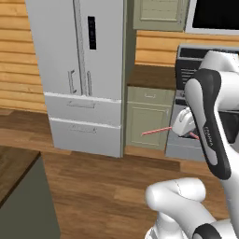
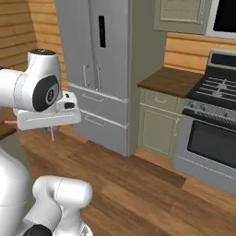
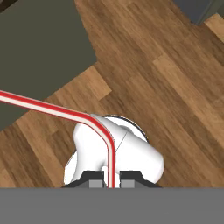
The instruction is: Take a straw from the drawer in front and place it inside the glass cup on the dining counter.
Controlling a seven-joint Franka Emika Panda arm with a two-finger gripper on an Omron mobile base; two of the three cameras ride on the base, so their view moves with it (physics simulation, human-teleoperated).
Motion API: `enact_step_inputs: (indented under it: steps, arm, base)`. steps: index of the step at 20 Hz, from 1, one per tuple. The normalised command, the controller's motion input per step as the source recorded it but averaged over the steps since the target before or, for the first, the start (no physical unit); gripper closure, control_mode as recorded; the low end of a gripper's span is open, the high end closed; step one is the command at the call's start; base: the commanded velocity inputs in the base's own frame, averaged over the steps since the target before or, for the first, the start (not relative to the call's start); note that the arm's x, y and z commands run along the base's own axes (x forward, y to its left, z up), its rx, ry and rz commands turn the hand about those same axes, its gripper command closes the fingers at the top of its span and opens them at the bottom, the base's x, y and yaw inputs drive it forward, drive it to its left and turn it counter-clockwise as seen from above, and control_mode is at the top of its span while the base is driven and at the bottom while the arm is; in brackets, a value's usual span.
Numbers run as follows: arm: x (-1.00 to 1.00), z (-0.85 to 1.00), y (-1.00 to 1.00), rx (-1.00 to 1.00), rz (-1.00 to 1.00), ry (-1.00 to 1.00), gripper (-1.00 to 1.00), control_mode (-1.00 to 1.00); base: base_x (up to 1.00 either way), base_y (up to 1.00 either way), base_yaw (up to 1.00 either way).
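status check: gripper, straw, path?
Gripper shut on the straw, held above the wood floor. Straw bends near the fingers, long end sticking out sideways. Dining counter corner at lower left of left base view; nothing between.

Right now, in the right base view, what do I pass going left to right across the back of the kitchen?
Hand holding the straw → refrigerator → green base cabinet under a dark wood worktop → stove.
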Motion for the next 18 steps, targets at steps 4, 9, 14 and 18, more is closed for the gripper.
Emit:
enact_step_inputs:
  steps: [4,9,14,18]
  arm:
    - [0.00,0.00,0.00,0.00,0.00,0.00,1.00,1.00]
    - [0.00,0.00,0.00,0.00,0.00,0.00,1.00,1.00]
    - [0.00,0.00,0.00,0.00,0.00,0.00,1.00,1.00]
    - [0.00,0.00,0.00,0.00,0.00,0.00,1.00,1.00]
  base:
    - [1.00,0.00,0.36]
    - [1.00,0.00,0.46]
    - [1.00,-0.16,0.55]
    - [0.96,-0.38,0.67]
